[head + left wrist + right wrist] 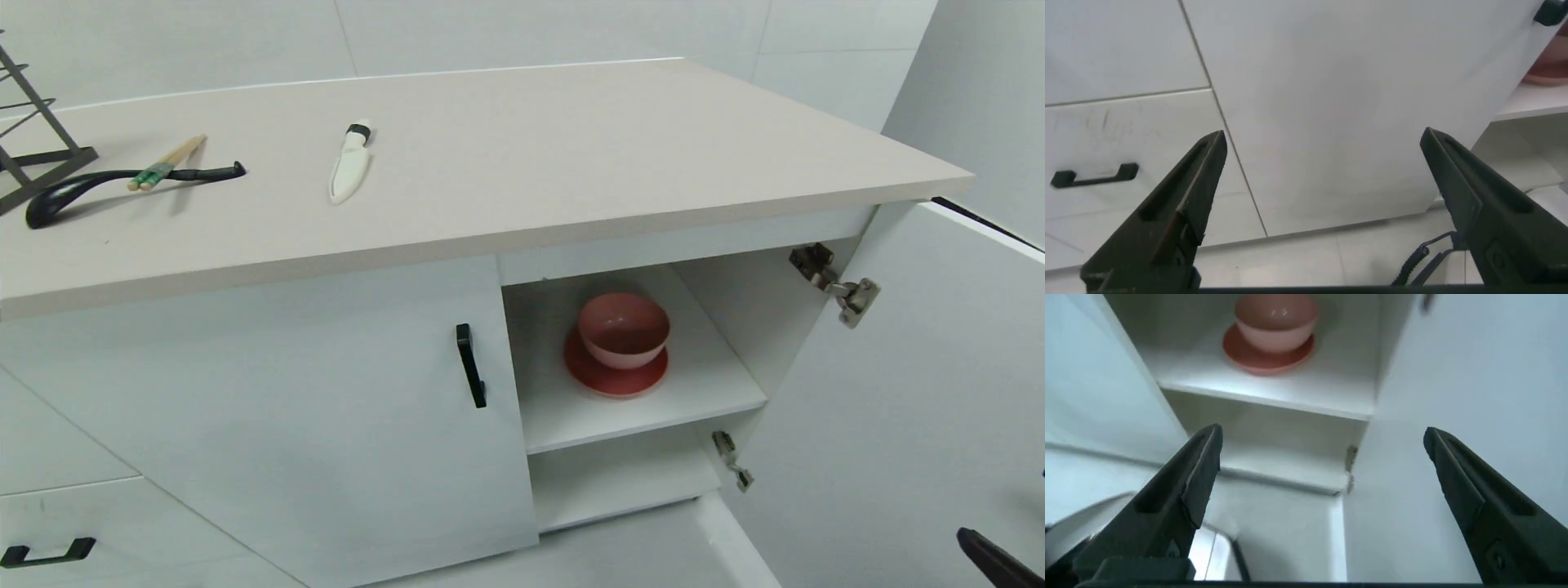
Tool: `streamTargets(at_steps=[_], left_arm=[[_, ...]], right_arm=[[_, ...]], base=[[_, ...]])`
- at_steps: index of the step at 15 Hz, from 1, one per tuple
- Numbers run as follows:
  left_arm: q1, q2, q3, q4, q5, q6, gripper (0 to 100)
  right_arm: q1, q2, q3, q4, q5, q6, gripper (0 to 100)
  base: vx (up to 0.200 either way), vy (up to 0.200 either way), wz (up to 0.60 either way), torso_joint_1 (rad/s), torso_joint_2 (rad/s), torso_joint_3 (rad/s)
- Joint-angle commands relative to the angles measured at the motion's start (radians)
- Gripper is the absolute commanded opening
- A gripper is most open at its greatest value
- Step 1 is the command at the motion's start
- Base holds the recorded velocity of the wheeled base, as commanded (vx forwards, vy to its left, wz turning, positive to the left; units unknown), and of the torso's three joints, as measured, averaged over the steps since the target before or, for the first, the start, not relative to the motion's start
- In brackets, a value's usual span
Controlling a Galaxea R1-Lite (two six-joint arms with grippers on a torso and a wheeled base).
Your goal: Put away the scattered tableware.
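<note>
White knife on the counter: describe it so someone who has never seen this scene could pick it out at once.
The beige countertop runs across the head view above the white cabinets, with three utensils on its left part. The white knife lies by itself, to the right of the black ladle and the chopsticks resting across it. It is the only white piece, with a black band near its far end.

A kitchen: tiled wall point(571, 33), countertop point(571, 155), white cabinet point(269, 408) holding dishes.

The head camera looks down over the countertop point(571, 163) into the cabinet point(735, 327). The right wrist camera, low, faces the bowl point(1275, 314) well beyond the right gripper point(1320, 431), shared with the head view. The left wrist camera faces the closed door point(1372, 106) ahead of the left gripper point(1322, 133).
</note>
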Motion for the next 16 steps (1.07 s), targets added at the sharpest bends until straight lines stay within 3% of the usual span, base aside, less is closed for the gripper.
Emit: streamTargets(at_steps=[1,6,7,11,13,16], left_arm=[[0.000,0.001,0.000,0.000,0.000,-0.001,100],[0.000,0.001,0.000,0.000,0.000,-0.003,100],[0.000,0.001,0.000,0.000,0.000,-0.001,100],[0.000,0.001,0.000,0.000,0.002,-0.011,100],[0.000,0.001,0.000,-0.001,0.000,-0.037,100],[0.000,0.001,0.000,-0.001,0.002,-0.037,100]], right_arm=[[-0.038,-0.199,0.000,0.115,0.002,0.001,100],[-0.159,-0.547,-0.008,0.478,0.022,0.002,100],[-0.236,-0.627,-0.005,0.572,0.024,0.001,100],[-0.259,-0.681,0.000,0.624,0.039,0.001,100],[-0.259,-0.681,0.000,0.627,0.037,0.018,100],[-0.259,-0.681,0.001,0.625,0.034,0.039,100]], base=[[-0.200,0.000,0.00,-0.002,-0.01,0.002],[-0.200,0.000,0.00,0.000,0.00,0.002],[-0.200,0.000,0.00,0.002,0.00,0.002],[-0.200,0.000,0.00,0.006,0.00,0.001],[-0.200,0.000,0.00,-0.002,0.00,0.002],[0.000,0.000,0.00,0.000,0.00,0.000]])
